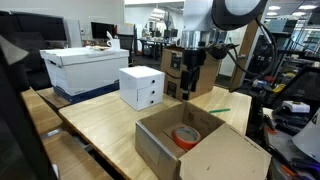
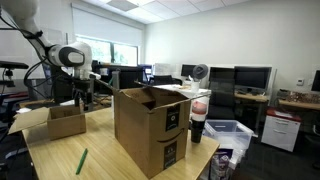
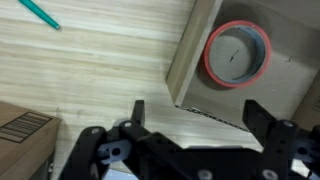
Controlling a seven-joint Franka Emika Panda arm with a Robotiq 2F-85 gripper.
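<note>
End effector (image 3: pixel 195 110) spread wide, pointing down above box (image 3: pixel 192 55) edge, tape roll (image 3: pixel 260 45) inside.

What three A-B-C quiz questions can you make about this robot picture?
1. How is the gripper?
A) shut on something
B) open and empty
C) out of sight

2. What colour is the pen on the table?
A) red
B) black
C) green

3. Where is the tape roll?
A) inside the cardboard box
B) in the gripper
C) beside the pen

Answers:
1 B, its jaws stand wide apart and hold nothing.
2 C, it looks green in the wrist view.
3 A, it lies flat on the bottom of the box.
</note>
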